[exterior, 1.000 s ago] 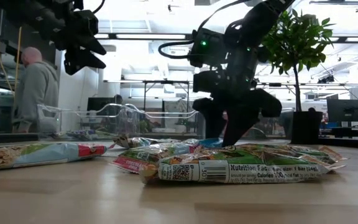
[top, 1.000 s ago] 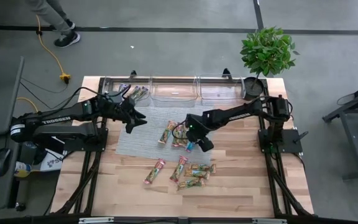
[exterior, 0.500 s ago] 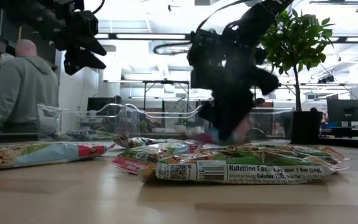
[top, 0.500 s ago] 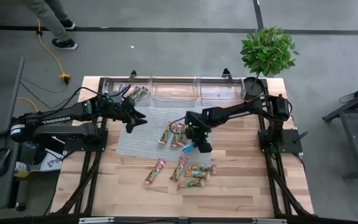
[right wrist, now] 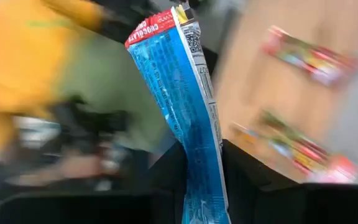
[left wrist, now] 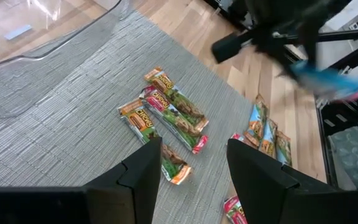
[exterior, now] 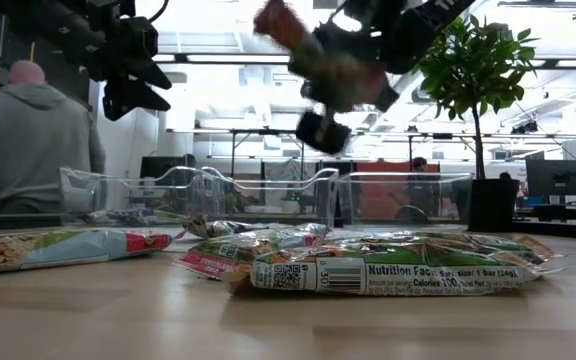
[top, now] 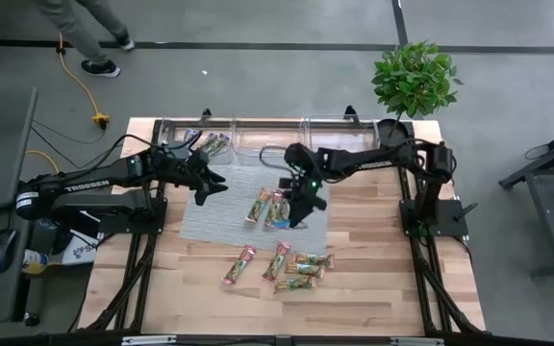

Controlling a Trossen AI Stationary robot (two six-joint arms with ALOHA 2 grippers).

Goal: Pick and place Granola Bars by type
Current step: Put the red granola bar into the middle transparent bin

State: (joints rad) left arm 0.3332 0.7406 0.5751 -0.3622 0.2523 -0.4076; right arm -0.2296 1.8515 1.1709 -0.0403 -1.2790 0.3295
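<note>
My right gripper point(right wrist: 201, 163) is shut on a bright blue granola bar point(right wrist: 179, 93), high above the grey mat point(top: 210, 221); the bar also shows in the left wrist view point(left wrist: 328, 78). Three green-red-tan bars point(top: 267, 207) lie flat on the mat. Several more lie on the wood nearer the front edge point(top: 291, 267). My left gripper point(left wrist: 191, 155) hovers open over the mat's far left part point(top: 214, 183), with nothing between its fingers. My right gripper pinches one end of the blue bar point(right wrist: 199, 152) between its two fingers. The rest of the bar sticks out lengthwise beyond the fingertips, with a slight bend just past the hold. It is lifted clear of the mat and the other bars.
Three clear bins stand in a row along the far edge: the left one point(top: 210, 142) holds a few bars, beside it the middle point(top: 261, 139) and right point(top: 333, 136) bins. A potted plant point(top: 414, 82) stands at the far right corner. A person stands beyond the table point(exterior: 28, 150).
My right gripper has shut on the blue bar at the mat's near right edge, then risen with it, turning and swinging toward the far edge. The bar has gone from lying on the table to lifted clear. A person behind the table has walked on.
</note>
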